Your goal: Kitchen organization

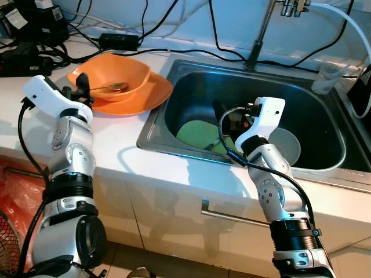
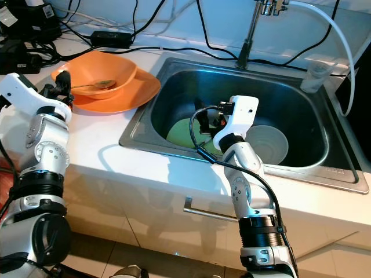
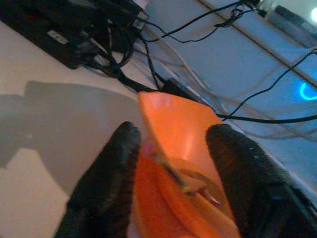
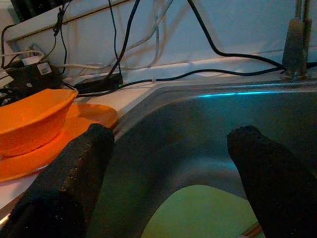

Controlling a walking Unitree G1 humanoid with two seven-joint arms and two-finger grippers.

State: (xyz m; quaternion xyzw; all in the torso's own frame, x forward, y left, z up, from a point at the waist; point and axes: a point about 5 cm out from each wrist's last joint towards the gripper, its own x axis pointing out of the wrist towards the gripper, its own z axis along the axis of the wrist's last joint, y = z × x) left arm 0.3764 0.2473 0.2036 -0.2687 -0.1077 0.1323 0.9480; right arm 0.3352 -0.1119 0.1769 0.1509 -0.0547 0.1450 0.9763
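Note:
An orange bowl [image 1: 113, 78] with a spoon [image 1: 113, 87] in it sits on an orange plate [image 1: 148, 95] on the white counter, left of the sink [image 1: 156, 145]. My left gripper [image 1: 81, 87] is at the bowl's left rim. It is open, with one finger on each side of the rim [image 3: 148, 119]. My right gripper [image 1: 223, 119] hangs open over the sink, well above a green plate [image 1: 194, 134] lying on the basin floor. Nothing is between its fingers [image 4: 79, 163]. A white bowl [image 1: 287, 145] rests in the sink to the right of that arm.
The faucet [image 1: 261, 35] rises behind the sink, with a white hose curving right. A clear cup [image 1: 326, 78] stands at the sink's back right corner. Black cables, a power adapter [image 1: 119, 40] and a power strip [image 1: 23, 58] crowd the back of the counter.

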